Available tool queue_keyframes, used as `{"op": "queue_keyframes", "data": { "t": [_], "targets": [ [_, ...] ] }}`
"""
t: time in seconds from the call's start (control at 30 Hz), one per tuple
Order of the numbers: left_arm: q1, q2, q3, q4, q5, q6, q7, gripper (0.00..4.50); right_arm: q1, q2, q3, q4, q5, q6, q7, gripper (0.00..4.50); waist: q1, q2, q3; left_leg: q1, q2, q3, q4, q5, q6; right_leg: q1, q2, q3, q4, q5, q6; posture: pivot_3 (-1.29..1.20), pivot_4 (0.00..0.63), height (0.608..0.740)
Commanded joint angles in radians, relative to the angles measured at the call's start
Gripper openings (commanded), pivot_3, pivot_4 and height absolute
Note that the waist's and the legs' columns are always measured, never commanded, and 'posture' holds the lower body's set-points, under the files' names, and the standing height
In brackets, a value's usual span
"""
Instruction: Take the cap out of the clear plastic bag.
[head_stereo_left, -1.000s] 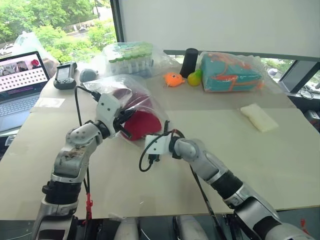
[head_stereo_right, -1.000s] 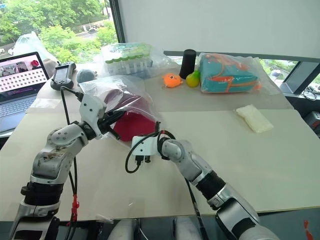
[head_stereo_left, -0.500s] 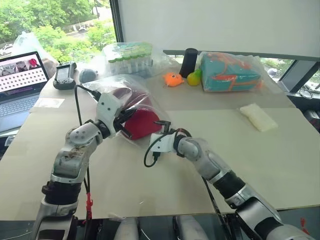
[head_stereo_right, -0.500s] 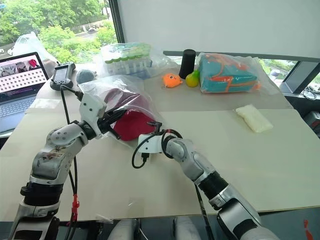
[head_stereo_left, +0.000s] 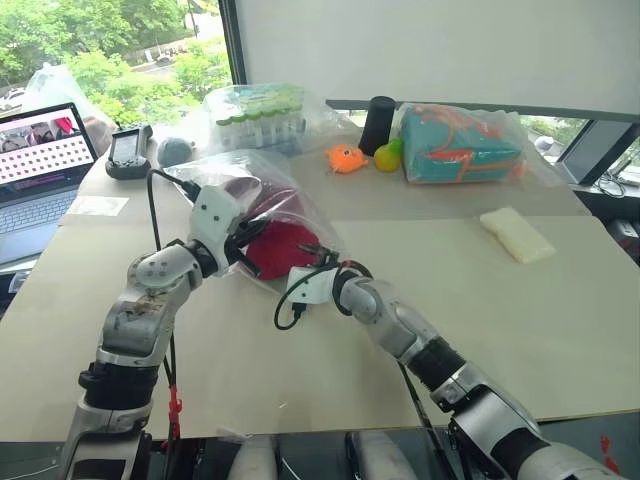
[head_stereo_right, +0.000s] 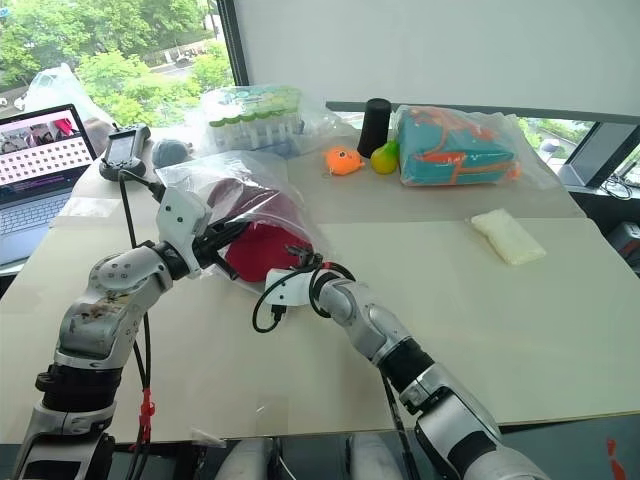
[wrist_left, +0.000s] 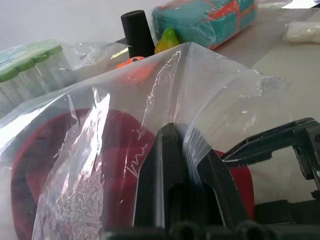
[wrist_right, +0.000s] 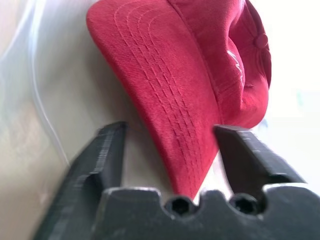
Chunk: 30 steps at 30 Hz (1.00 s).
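Left of centre in the head views, the dark red fabric baseball cap (head_stereo_left: 283, 246) lies inside the large transparent crinkly plastic bag (head_stereo_left: 262, 181), which sits on the pale flat table (head_stereo_left: 520, 320). The left tool (wrist_left: 186, 165) is clamped tight on a fold of the bag's film, holding that edge up off the table. The right tool (wrist_right: 172, 150) is at the bag's mouth with its two black fingers (wrist_right: 102, 152) spread apart on either side of the cap's stitched curved brim, one on each side, not pressed against it. The cap's crown with its small white embroidered mark sits deeper in the bag, beyond the brim.
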Motion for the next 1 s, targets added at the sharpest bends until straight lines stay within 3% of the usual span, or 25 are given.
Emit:
{"op": "queue_keyframes", "data": {
  "t": [0.03,0.2,0.43,0.67,0.93,1.0],
  "targets": [
    [-0.004,0.006,0.021,-0.049,-0.006,-0.003,-0.001,0.0,0.009,0.009,-0.022,-0.035,0.028,-0.02,0.015,1.55,0.0,0.0,0.0,0.0,0.0,0.0,0.0,0.0,0.0,0.0,0.0,0.0,0.0,0.0,0.0,0.0,0.15,0.74],
    [-0.003,0.003,0.019,-0.05,-0.006,-0.002,0.001,0.0,0.008,0.01,-0.022,-0.035,0.021,-0.022,0.017,0.01,0.0,0.0,0.0,0.0,0.0,0.0,0.0,0.0,0.0,0.0,0.0,0.0,0.0,0.0,0.0,0.0,0.15,0.74],
    [-0.001,0.004,0.015,-0.048,-0.001,-0.007,0.001,0.0,0.032,0.01,-0.057,-0.102,0.066,-0.005,0.057,0.01,-0.001,0.0,0.0,0.001,0.0,0.0,0.0,0.0,0.0,0.001,0.0,0.0,0.0,0.0,0.0,0.0,0.15,0.74],
    [0.011,0.004,0.001,-0.043,0.016,-0.028,-0.002,0.0,0.187,-0.089,-0.184,-0.461,0.176,0.112,0.211,0.01,0.006,0.0,0.0,0.0,0.0,0.0,0.0,0.0,0.0,0.001,0.0,0.0,0.0,0.0,0.0,0.0,0.15,0.74],
    [0.001,0.007,-0.001,-0.022,0.028,-0.05,-0.012,0.0,0.304,-0.097,-0.335,-0.862,0.406,0.484,0.379,0.01,0.003,0.0,0.0,0.001,0.0,0.0,0.0,0.0,0.0,0.001,0.0,-0.001,0.0,0.0,0.0,0.0,0.15,0.74],
    [-0.005,0.006,-0.003,-0.01,0.032,-0.057,-0.017,0.0,0.319,-0.12,-0.404,-0.972,0.537,0.639,0.455,0.01,0.005,0.0,0.0,0.001,0.0,0.0,0.0,0.0,0.0,0.001,0.0,-0.001,0.0,0.0,0.001,0.0,0.15,0.74]
  ]
}}
